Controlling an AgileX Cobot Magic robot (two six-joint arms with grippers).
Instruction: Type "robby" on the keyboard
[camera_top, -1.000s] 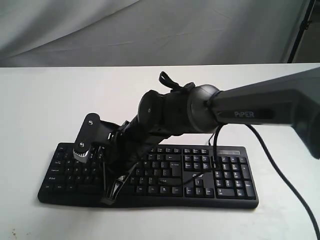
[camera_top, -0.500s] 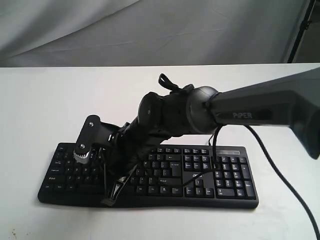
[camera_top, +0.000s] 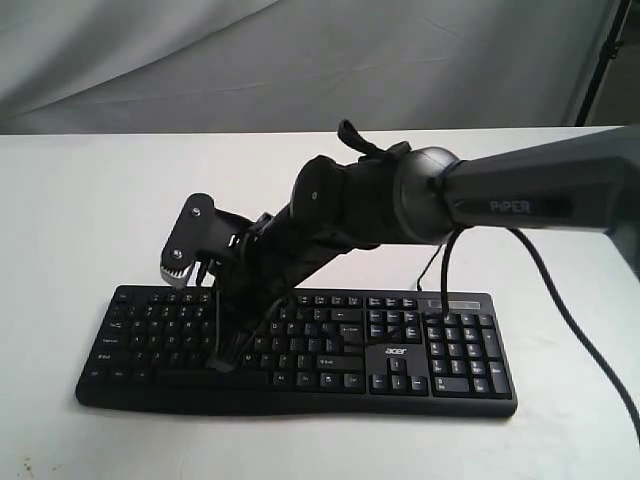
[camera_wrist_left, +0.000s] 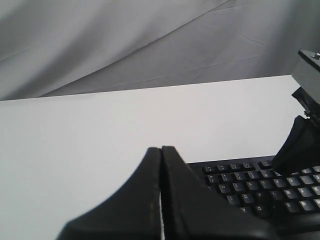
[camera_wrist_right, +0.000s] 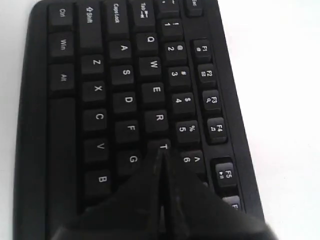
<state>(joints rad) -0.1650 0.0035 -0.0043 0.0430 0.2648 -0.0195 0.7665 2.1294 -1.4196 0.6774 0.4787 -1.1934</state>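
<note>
Keyboard (camera_top: 400, 360) flat on white table (camera_top: 70, 200), near front edge, number pad at right of exterior view. Right gripper (camera_wrist_right: 161, 151) closed tight, empty, fingers pressed together, tip over T key (camera_wrist_right: 163, 146); contact unclear. Right arm (camera_top: 380, 205) reaches across, hides middle keys. Left gripper (camera_wrist_left: 161, 151) likewise closed, empty, keyboard's end just beyond it. Grey cloth (camera_top: 300, 60) behind.

One black acer keyboard (camera_top: 440, 350), one white table (camera_top: 80, 200), one grey backdrop cloth (camera_top: 300, 60), one dark arm marked PiPER (camera_top: 530, 200) — and two grippers, the left gripper (camera_wrist_left: 161, 149) and the right gripper (camera_wrist_right: 162, 151), one per wrist view.
</note>
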